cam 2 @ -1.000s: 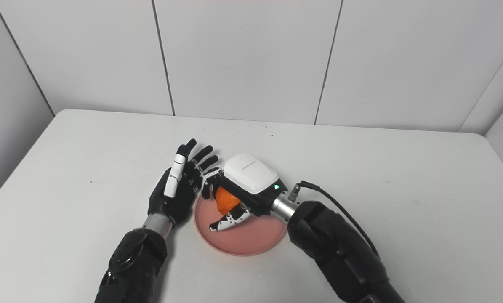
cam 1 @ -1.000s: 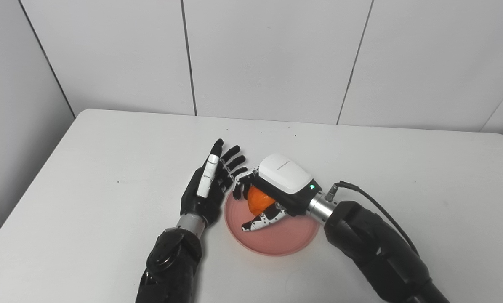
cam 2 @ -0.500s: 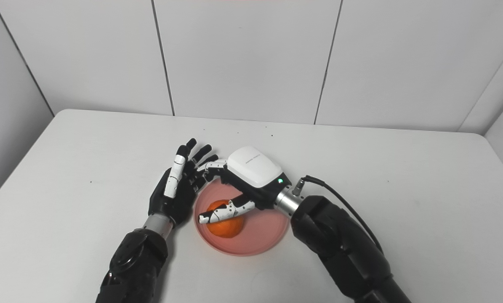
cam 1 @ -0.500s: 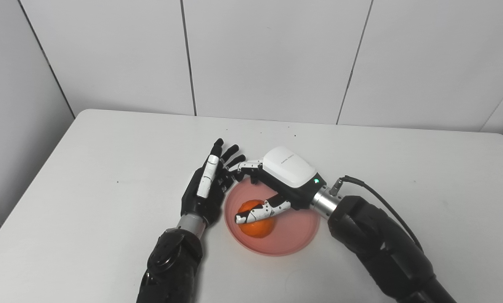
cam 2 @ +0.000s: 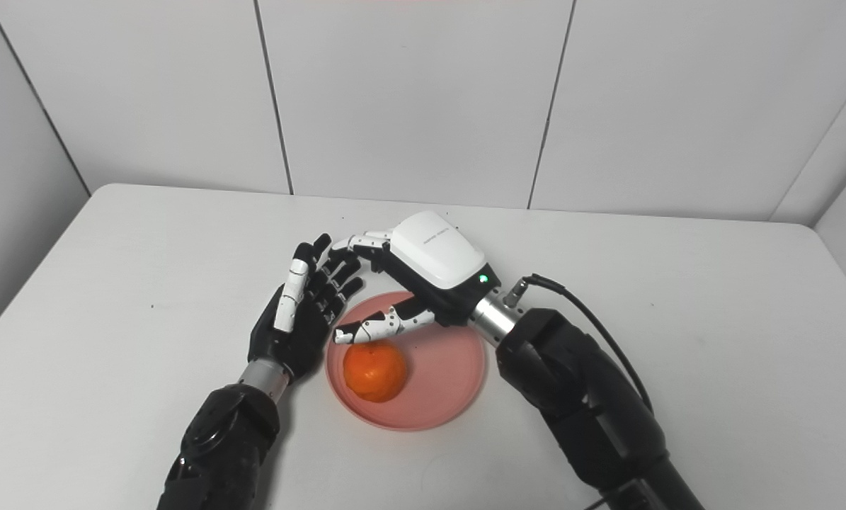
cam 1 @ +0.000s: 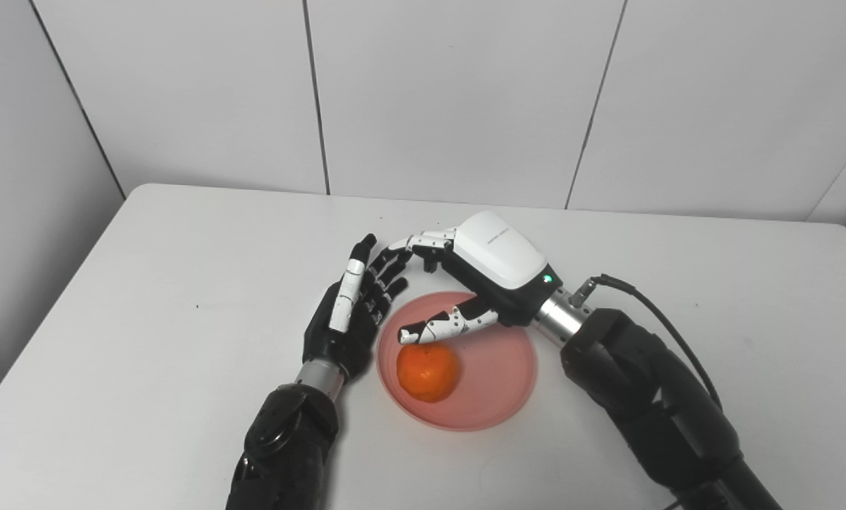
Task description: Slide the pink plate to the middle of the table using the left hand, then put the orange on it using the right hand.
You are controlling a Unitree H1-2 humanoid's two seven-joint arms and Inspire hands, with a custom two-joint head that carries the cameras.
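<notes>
Table [cam 1: 182, 297]: white, wide, backed by a pale panelled wall [cam 1: 451, 99] on the far side.
Right arm [cam 1: 649, 397]: black, comes in from the near right corner and reaches left over the plate's far right part.
Left arm [cam 1: 284, 446]: black, comes in from the near edge, left of the plate.
Pink plate [cam 1: 500, 397]: round, lies flat near the middle of the table, just right of the left hand.
Right hand [cam 1: 458, 287]: white-backed, raised above the far part of the plate; fingers close together and holding nothing, thumb stretched left just above the orange, apart from it.
Left hand [cam 1: 348, 319]: stands on its edge beside the plate's left rim, fingers straight and apart, gripping nothing; whether it touches the rim I cannot tell.
Orange [cam 1: 427, 372]: sits on the plate, in its near left part, free of both hands.
</notes>
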